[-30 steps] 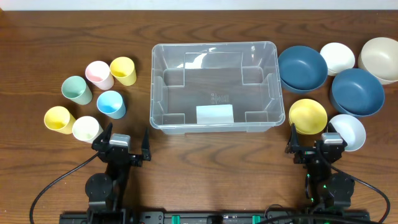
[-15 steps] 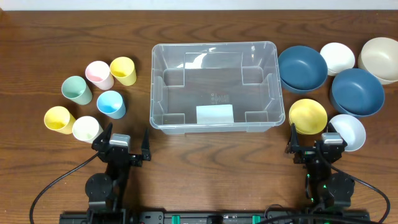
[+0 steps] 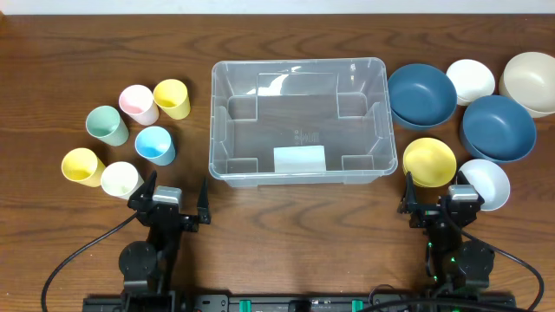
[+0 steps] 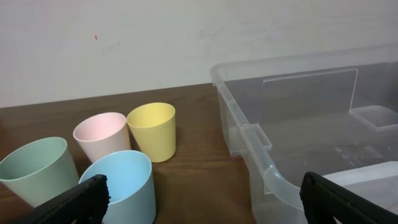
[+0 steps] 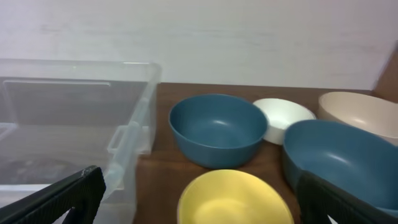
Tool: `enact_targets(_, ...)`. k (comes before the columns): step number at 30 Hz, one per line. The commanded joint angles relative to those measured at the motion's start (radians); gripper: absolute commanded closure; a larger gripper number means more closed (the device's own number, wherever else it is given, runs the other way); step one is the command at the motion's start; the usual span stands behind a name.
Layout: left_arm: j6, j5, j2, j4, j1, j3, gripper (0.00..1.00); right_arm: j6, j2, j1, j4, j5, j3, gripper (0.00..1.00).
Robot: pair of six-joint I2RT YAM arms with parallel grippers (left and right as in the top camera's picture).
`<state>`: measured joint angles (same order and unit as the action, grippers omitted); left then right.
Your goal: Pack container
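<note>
Dark wooden table (image 3: 286, 230) meets a white wall (image 4: 124, 37), while left gripper (image 3: 179, 186) and right gripper (image 3: 434, 185) gape empty.

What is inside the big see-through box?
Nothing is packed inside the container yet. Only its own moulded ridges and a white label show, and the table shows through the clear bottom. Nothing is covered, since the walls are see-through.

The container (image 3: 299, 117) is a large clear plastic bin, rectangular, with rounded corners and a raised rim. It stands upright and open-topped at the centre of the wooden table (image 3: 286, 234), long sides running left to right. Moulded ridges step in from its inner walls. A white label (image 3: 299, 159) sits midway along the near long side.
</note>
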<state>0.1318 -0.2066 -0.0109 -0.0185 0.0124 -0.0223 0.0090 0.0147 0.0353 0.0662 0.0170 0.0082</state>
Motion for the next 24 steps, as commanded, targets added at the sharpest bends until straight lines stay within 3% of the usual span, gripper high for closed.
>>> enact_targets(1, 0.006, -0.011, 0.006, -0.033, 0.006, 0.018, 0.02, -0.024, -0.008, 0.013, -0.009, -0.146, -0.003, 0.01)
enact_targets(8, 0.006, -0.011, 0.006, -0.033, 0.006, 0.018, 0.02, 0.036, -0.006, 0.013, 0.022, -0.085, 0.051, 0.01)
enact_targets(15, 0.006, -0.011, 0.006, -0.033, 0.006, 0.018, 0.02, -0.01, 0.09, 0.014, 0.171, -0.139, 0.372, 0.01)
enact_targets(20, 0.006, -0.011, 0.006, -0.033, 0.006, 0.018, 0.02, 0.007, 0.316, 0.016, 0.209, -0.194, 0.649, 0.01)
enact_targets(24, 0.006, -0.011, 0.006, -0.033, 0.006, 0.018, 0.02, 0.025, 0.594, 0.034, 0.344, -0.19, 0.877, 0.01)
